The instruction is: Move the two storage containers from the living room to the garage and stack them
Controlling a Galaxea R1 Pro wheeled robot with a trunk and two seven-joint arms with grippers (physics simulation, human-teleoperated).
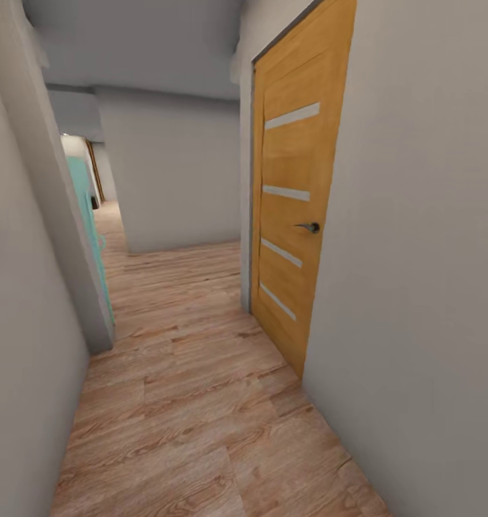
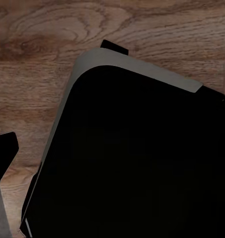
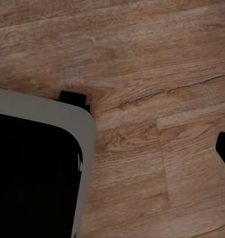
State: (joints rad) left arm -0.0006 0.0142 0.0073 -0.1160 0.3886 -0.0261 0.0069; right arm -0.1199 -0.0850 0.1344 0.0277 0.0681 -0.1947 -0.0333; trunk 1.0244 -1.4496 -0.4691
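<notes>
Facing down a narrow corridor point(image 1: 179, 301), the robot has a wooden door point(image 1: 294, 208) close on its right. No storage bins are visible, so their direction cannot be judged. Wrist cameras look at plank flooring point(image 3: 157, 59); claw state cannot be told.

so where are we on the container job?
Nothing looks done. The head view shows a hallway with wood plank flooring, a closed wooden door on the right and white walls. Both wrist views look down on the robot's own dark base over the same planks. In hand: apparently driving through the house. Left: fetching both containers, carrying them to the garage, stacking them.
</notes>
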